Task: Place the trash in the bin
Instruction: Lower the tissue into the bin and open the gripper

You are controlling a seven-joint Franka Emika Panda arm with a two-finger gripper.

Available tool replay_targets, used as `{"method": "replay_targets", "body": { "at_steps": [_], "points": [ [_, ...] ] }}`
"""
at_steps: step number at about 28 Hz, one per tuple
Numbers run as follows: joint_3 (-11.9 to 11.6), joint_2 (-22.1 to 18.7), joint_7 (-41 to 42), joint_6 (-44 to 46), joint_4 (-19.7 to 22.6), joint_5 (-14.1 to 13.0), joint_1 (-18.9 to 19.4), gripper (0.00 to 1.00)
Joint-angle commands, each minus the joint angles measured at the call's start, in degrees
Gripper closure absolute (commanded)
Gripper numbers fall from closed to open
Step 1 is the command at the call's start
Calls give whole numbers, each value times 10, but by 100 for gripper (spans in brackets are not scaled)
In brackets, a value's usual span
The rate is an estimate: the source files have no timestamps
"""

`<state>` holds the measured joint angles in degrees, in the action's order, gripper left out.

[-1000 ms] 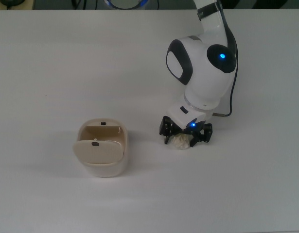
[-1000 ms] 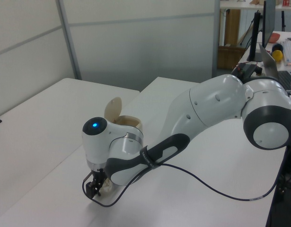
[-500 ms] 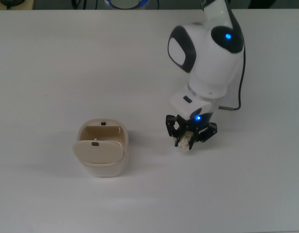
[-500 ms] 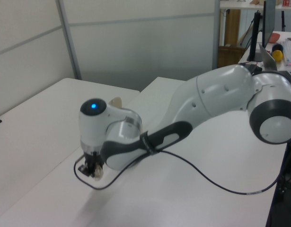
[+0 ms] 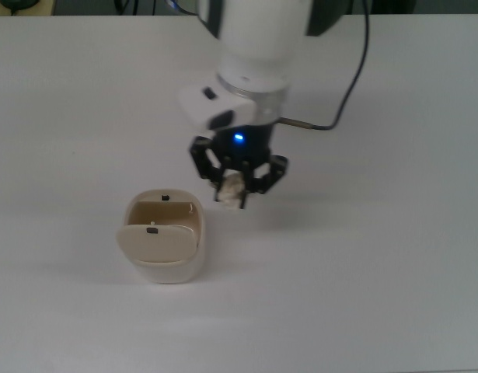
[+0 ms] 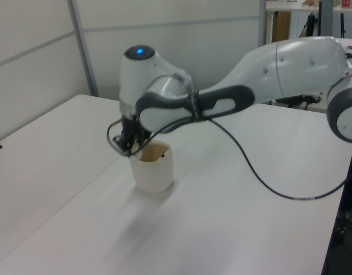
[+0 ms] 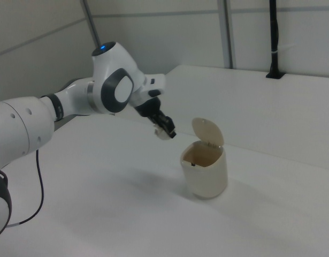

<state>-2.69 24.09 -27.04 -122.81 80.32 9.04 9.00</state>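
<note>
The trash (image 5: 233,187), a small off-white crumpled paper ball, hangs in the air with my gripper (image 5: 237,185) shut on it. In the right view the trash (image 7: 163,133) and the gripper (image 7: 165,129) are raised above the table, a little to the right view's left of the bin (image 7: 204,170). The bin (image 5: 164,238) is a cream tub with its flap lid tipped up and its mouth open. In the top view the gripper is just up and to the right of the bin's rim. In the left view the gripper (image 6: 130,145) hovers by the bin (image 6: 154,167).
The white table (image 5: 363,280) carries the bin only. A black cable (image 5: 343,85) trails from the arm's wrist across the table. A wall with a metal strip stands behind the table in the right view.
The arm has lifted the trash off the table and carried it toward the top view's left and up, from well right of the bin to right beside the rim. The bin stayed put.
</note>
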Motion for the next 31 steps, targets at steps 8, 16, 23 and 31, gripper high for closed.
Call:
{"method": "replay_targets", "body": {
  "at_steps": [8, 16, 23, 31],
  "points": [
    [1, 26, 51, -3, -11, -16, -93, 100],
    [3, 33, 43, -1, -18, -17, -89, 41],
    [2, 28, 17, 0, -18, -10, -87, 0],
    [3, -4, 20, 22, -17, -15, -87, 0]
  ]
}}
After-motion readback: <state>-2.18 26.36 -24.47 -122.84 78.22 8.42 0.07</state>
